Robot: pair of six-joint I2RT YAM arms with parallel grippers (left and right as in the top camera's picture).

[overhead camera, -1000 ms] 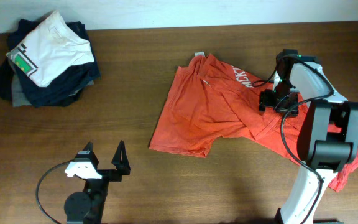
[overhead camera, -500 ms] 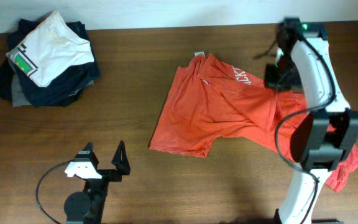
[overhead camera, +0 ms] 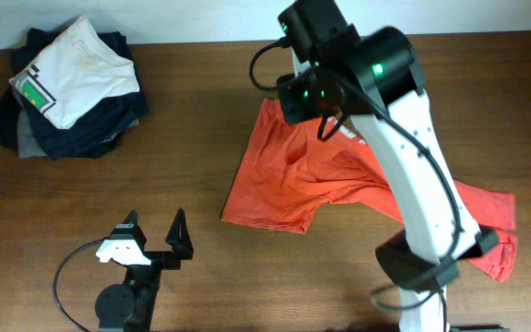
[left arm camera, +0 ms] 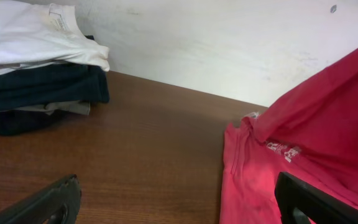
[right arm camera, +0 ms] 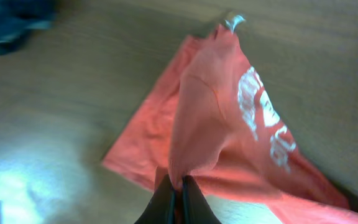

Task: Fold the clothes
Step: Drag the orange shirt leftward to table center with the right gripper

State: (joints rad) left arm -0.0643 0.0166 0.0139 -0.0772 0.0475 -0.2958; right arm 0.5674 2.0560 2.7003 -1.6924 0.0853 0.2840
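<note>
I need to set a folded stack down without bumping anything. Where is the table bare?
Bare wood lies between the stacked clothes and the orange T-shirt, and in the far right corner of the table. Crowded: mid-right, where the right end effector pinches the T-shirt up, and the near left around the open left end effector.

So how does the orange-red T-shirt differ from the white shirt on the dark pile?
The orange-red T-shirt lies unfolded on the table; the white shirt is folded. The T-shirt is pinched and partly held up by the right gripper; the white shirt sits untouched on dark navy garments. Both lie toward the table's far edge.
</note>
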